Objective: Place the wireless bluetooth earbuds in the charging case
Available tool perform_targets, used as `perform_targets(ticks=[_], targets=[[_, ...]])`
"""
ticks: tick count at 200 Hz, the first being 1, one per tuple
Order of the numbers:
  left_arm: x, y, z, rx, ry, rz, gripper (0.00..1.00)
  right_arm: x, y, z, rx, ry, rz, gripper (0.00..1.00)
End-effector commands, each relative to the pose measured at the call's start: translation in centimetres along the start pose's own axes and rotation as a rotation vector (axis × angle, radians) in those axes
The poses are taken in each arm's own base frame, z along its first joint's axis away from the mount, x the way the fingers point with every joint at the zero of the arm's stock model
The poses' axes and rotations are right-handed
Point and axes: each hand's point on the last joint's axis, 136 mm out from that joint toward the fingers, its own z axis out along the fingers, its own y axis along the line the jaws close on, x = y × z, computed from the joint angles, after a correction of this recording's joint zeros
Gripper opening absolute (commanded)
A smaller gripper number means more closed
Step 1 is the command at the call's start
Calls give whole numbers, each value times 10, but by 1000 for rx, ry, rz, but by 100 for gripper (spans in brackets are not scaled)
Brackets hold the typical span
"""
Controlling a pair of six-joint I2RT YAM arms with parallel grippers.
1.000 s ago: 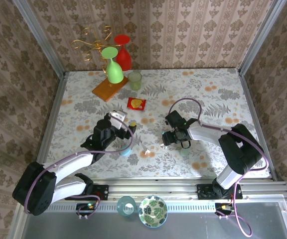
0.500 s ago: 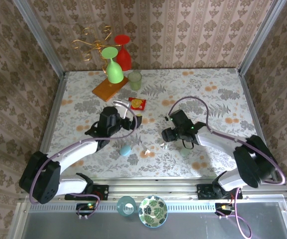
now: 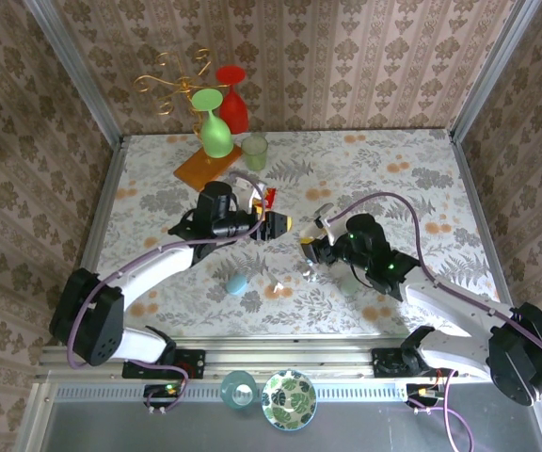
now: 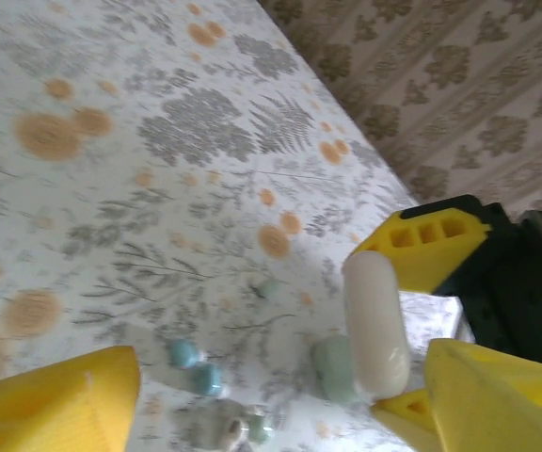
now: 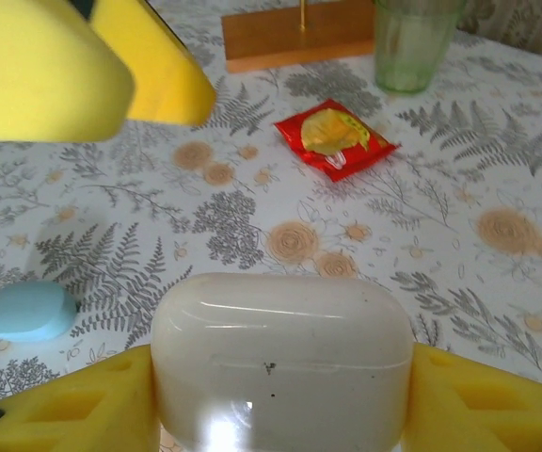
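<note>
Right gripper [image 3: 309,241], over the middle of the floral-patterned table [image 3: 422,160]: yellow foam fingers [image 5: 478,400] clamped on the short ends of a white glossy pill-shaped plastic case [image 5: 282,363], shut, held clear of the surface. Left gripper [image 3: 278,226] just beside it on the left, tips pointing at the white case but apart from it. Yellow jaws spread wide, nothing between them.

Light blue smooth oval charging case [image 3: 237,283] lying closed on the table toward the near edge, left of centre. Well apart from both grippers, touched by neither. Tiny pale blue-white earbuds [image 4: 186,354] loose on the table beneath the held white case, too blurred for detail.

Nearer the far edge: red foil snack packet [image 5: 335,137] and translucent green plastic cup [image 3: 255,152]. Toward the far left corner, rectangular wooden base [image 3: 207,167] with a gold wire stand.
</note>
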Motion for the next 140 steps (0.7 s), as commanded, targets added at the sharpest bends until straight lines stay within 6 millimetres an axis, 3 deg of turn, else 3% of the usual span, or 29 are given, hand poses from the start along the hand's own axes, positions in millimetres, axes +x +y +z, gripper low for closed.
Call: perform_targets(ticks=[1,34,94,140], targets=[[-5,-29,3,146,-1,-9,73,-19,11,-6,-51,-92,-60,58],[-3,-46,11,210,14,22,66,-26,14,-8,-66,-130,-64,57],[13,-59,19,247,80,52,58,-37,15,-10,-70,-168,-63,56],[16,-62,23,268,105,51,40,-40,20,-11,-99,-180,-68,57]])
